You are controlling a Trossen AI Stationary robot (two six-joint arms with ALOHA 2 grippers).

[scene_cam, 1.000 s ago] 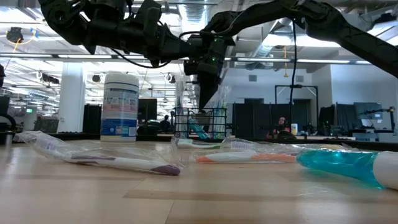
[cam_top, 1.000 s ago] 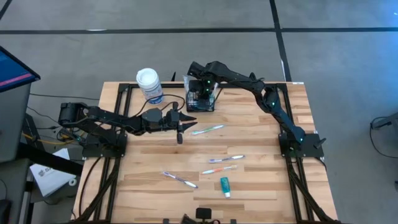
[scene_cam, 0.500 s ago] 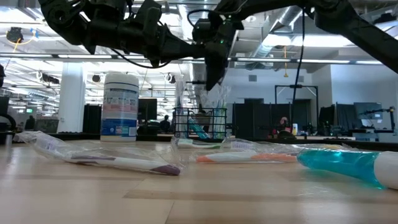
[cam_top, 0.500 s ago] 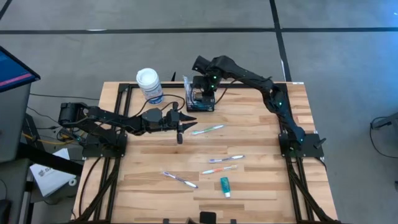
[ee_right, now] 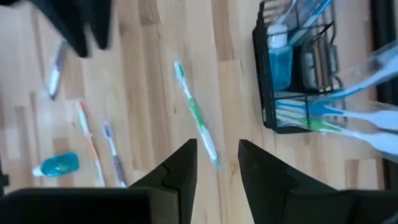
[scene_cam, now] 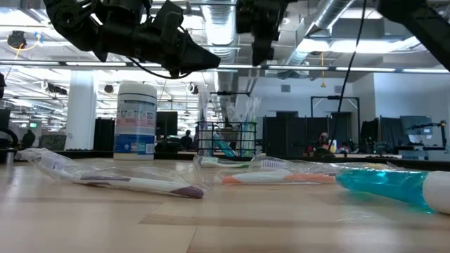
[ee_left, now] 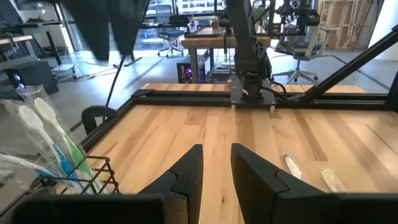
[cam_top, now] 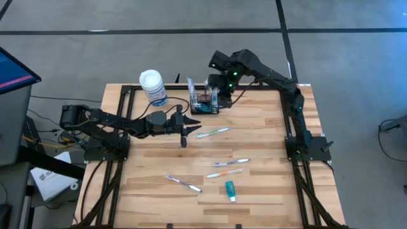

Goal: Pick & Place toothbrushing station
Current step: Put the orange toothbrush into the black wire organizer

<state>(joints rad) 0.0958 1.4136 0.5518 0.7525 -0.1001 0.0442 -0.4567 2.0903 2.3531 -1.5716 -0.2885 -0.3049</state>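
Our right gripper (cam_top: 221, 95) hangs above the table's far edge, just beside the basket (cam_top: 205, 103), fingers parted with nothing between them. We see the basket standing near the white-lidded canister (cam_top: 152, 86), wrapped toothbrushes poking out of it. Our left gripper (cam_top: 184, 132) waits mid-table, fingers slightly apart and empty, beside a green toothbrush (cam_top: 212, 132).

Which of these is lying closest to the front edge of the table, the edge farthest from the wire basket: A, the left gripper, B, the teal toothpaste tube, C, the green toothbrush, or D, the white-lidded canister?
B: in the high view the teal toothpaste tube lies farthest down the table from the wire basket.
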